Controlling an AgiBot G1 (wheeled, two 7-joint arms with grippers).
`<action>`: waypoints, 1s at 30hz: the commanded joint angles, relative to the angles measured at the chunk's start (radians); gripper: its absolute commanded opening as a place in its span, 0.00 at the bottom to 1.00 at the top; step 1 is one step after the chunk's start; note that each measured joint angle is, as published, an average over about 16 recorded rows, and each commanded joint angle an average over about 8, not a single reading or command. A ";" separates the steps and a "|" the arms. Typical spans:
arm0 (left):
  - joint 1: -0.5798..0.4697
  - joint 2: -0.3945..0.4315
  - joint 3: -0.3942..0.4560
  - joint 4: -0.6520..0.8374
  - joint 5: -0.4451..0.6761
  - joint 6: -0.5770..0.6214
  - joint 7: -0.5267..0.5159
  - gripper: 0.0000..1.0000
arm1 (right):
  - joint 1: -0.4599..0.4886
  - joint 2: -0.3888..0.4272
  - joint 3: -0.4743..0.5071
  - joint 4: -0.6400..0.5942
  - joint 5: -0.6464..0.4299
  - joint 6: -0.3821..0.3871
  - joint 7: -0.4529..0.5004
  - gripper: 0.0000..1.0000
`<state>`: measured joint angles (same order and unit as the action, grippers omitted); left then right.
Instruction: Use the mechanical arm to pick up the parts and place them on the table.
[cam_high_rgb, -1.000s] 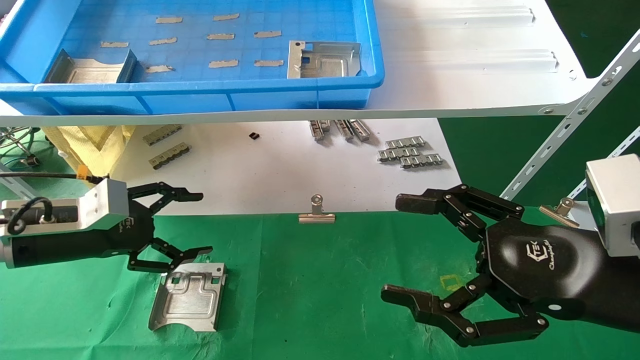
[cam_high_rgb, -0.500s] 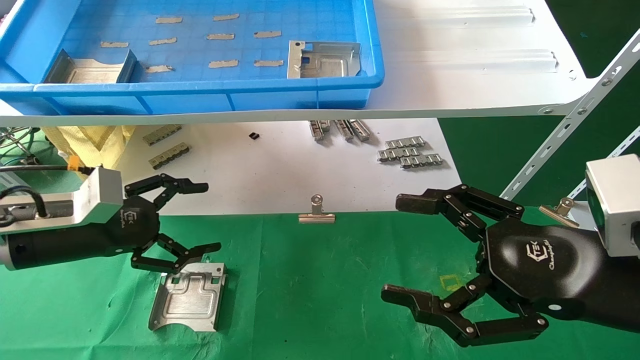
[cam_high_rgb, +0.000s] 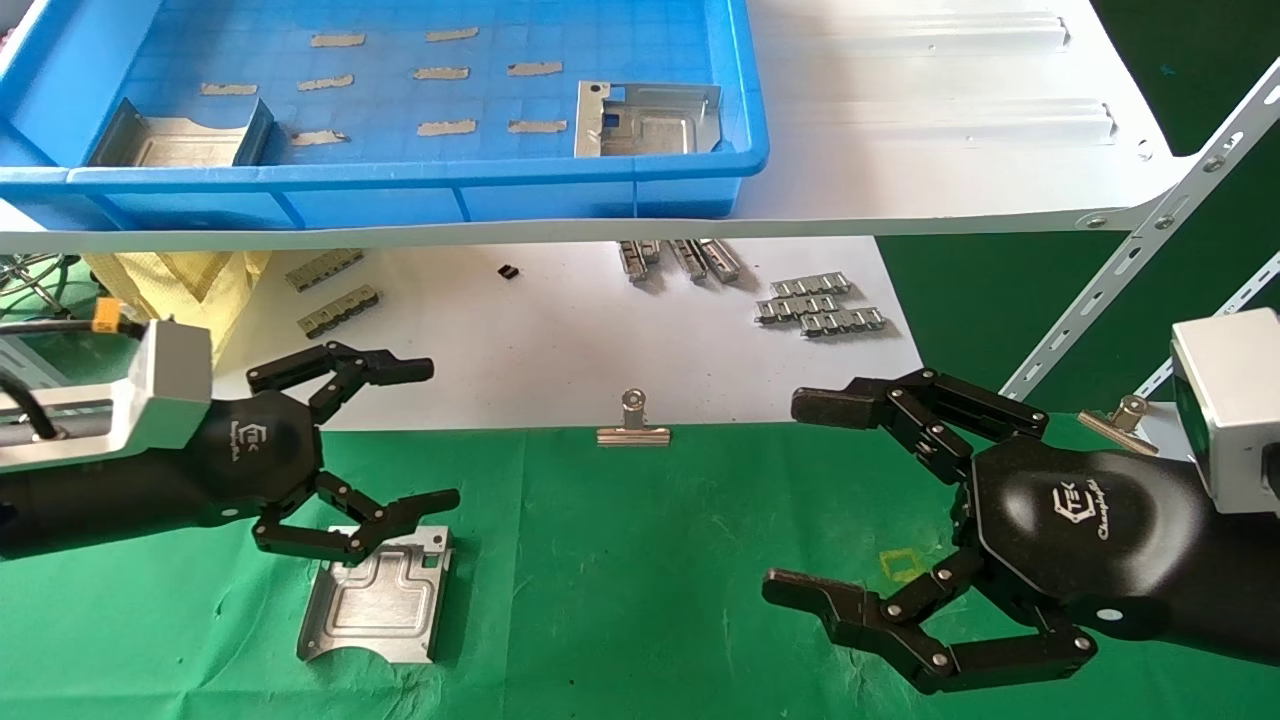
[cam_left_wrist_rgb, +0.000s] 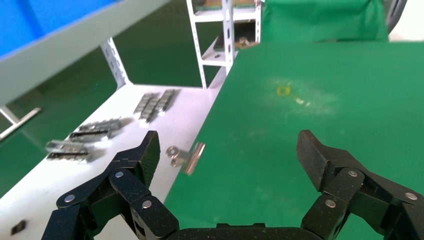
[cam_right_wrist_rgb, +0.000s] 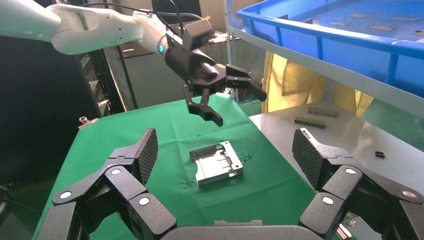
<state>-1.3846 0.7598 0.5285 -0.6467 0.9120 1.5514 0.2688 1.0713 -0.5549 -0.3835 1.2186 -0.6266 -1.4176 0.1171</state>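
On the wrinkled green cloth table (cam_high_rgb: 620, 560), near its left side, lies one squarish silver stamped sheet-metal part (cam_high_rgb: 375, 600), flat, with its embossed face up. Just above the part's far edge hangs the left black gripper with glossy hexagonal shell (cam_high_rgb: 430, 435), its jointed fingers spread wide apart and holding nothing; the right wrist view shows it raised clear of the part, not touching it. Over the right side of the table hovers the right black gripper (cam_high_rgb: 790, 495), its fingers likewise spread wide and empty, well apart from the part. Beyond the cloth's far edge is a white surface (cam_high_rgb: 560, 340), where small grey ridged strips (cam_high_rgb: 820, 303) lie in groups. A silver binder clip (cam_high_rgb: 633, 425) sits where the cloth and the white surface meet, between the two grippers. Higher up, a white metal shelf (cam_high_rgb: 950, 150) carries a blue plastic tray (cam_high_rgb: 420, 185). Two more silver sheet-metal parts rest inside the tray: one (cam_high_rgb: 180, 135) near its front left corner, another (cam_high_rgb: 645, 120) near its front right corner. Small pale strips of tape (cam_high_rgb: 440, 73) dot the tray's floor.
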 joint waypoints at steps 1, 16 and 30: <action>0.019 -0.009 -0.016 -0.040 -0.011 -0.004 -0.029 1.00 | 0.000 0.000 0.000 0.000 0.000 0.000 0.000 1.00; 0.165 -0.079 -0.133 -0.340 -0.097 -0.030 -0.243 1.00 | 0.000 0.000 0.000 0.000 0.000 0.000 0.000 1.00; 0.296 -0.142 -0.237 -0.608 -0.173 -0.053 -0.436 1.00 | 0.000 0.000 0.000 0.000 0.000 0.000 0.000 1.00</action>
<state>-1.0937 0.6204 0.2949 -1.2452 0.7414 1.4995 -0.1569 1.0713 -0.5549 -0.3835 1.2185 -0.6265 -1.4175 0.1170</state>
